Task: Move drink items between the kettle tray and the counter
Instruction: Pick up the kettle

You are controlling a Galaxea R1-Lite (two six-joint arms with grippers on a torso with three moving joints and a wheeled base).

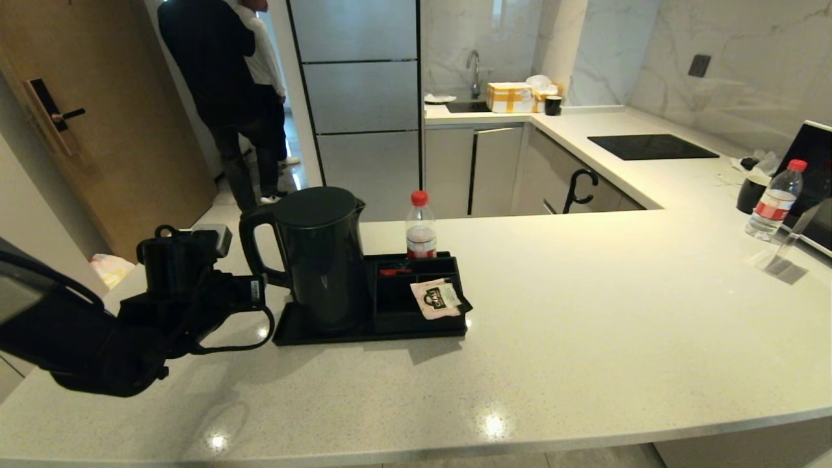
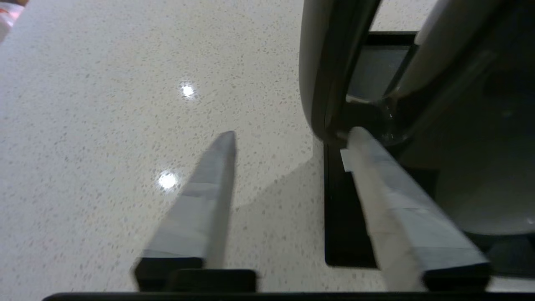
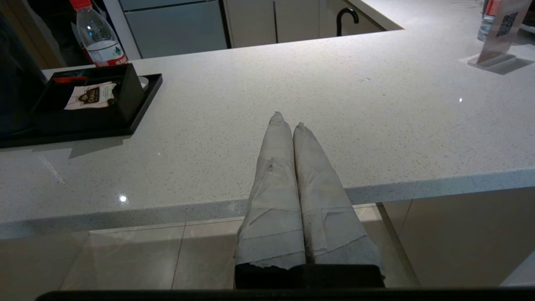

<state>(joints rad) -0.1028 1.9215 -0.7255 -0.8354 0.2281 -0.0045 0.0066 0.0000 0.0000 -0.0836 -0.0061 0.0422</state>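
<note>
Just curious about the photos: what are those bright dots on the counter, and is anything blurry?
Head view: ceiling lights glare as dots on the glossy counter. Left wrist view: two glare dots, and the left end effector fingers look smeared beside the kettle. Right wrist view: sharp, faint dots.

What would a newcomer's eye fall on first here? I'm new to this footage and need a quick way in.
The tall black kettle stands on the tray at the counter's left part, a sachet lying across the tray's compartments. The left gripper, open, is at the kettle's handle, not closed on it. The right gripper is shut off the counter's near edge.
</note>
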